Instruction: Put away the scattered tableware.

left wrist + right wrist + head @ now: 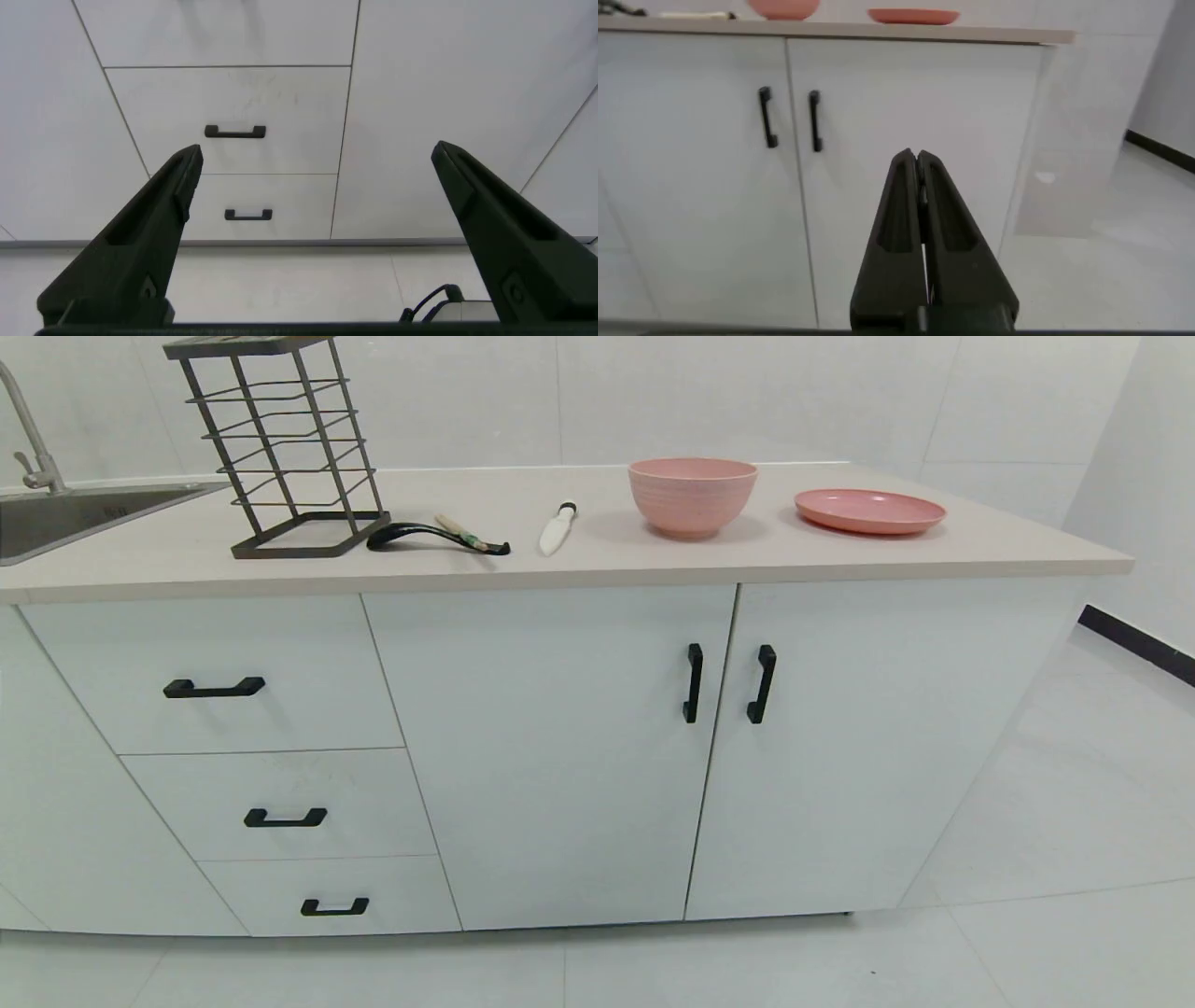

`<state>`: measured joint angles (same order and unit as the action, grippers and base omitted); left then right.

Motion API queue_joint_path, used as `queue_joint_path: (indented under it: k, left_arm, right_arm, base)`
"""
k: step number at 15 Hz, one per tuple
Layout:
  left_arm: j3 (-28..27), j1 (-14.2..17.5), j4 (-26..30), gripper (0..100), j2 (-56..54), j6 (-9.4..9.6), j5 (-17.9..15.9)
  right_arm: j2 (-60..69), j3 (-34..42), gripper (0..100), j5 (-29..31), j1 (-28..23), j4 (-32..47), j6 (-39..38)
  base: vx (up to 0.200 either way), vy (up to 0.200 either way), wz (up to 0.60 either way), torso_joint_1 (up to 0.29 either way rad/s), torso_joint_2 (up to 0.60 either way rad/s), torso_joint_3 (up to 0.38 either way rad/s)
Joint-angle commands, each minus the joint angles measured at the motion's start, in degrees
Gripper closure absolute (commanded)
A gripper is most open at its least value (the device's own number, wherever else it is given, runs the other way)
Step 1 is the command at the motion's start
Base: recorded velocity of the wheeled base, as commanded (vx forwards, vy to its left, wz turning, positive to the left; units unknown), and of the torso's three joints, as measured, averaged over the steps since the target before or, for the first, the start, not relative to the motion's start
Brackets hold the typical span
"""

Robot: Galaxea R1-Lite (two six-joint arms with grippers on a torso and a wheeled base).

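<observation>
Pink bowl (692, 495), pink plate (869, 511) on surface (840, 555); left pincer (318, 151) spread wide, right pincer (918, 161) closed, empty.

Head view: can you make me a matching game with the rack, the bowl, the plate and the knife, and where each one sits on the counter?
Things:
1. wire rack
2. pink bowl
3. pink plate
4. white knife

Places on the counter:
A. farthest toward the robot's right
B. nearest the sink
C. between the black spoon and the pink bowl
D. between the white knife and the pink plate

Pairs: 1-B, 2-D, 3-A, 4-C
</observation>
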<state>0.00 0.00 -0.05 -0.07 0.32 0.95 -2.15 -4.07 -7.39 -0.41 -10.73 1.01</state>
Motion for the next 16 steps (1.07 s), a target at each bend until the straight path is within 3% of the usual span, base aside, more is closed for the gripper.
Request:
queue_joint_path:
  k: [1,3,8,9,14,16]
  left_arm:
    - [0.0,0.0,-0.04,0,0.07,-0.14,0.02]
    - [0.0,0.0,-0.04,0,0.07,-0.05,0.02]
    - [0.0,0.0,-0.04,0,0.07,-0.32,-1.3]
    - [0.0,0.0,-0.04,0,0.07,-0.4,-1.3]
    - [0.0,0.0,-0.04,0,0.07,0.21,-1.57]
    - [0.0,0.0,-0.04,0,0.07,0.03,-1.57]
  right_arm:
    - [-13.76,-11.22,100,-7.47,1.21,7.48,0.39]
    - [-29.14,-17.2,100,-10.01,6.48,6.77,0.83]
    - [-49.8,-18.96,100,-12.92,14.21,-4.83,1.71]
    - [-54.37,-19.4,0,-14.06,13.86,-6.59,3.73]
    - [-81.88,-20.71,0,-14.5,14.04,-31.2,4.79]
    - [-87.59,-21.24,0,-15.11,14.13,-35.94,4.79]
  base:
    - [0.0,0.0,0.0,0.0,0.0,0.0]
    - [0.0,0.0,0.0,0.0,0.0,0.0]
    - [0.0,0.0,0.0,0.0,0.0,0.0]
    - [0.0,0.0,0.0,0.0,0.0,0.0]
    - [0.0,0.0,0.0,0.0,0.0,0.0]
    - [0.0,0.0,0.0,0.0,0.0,0.0]
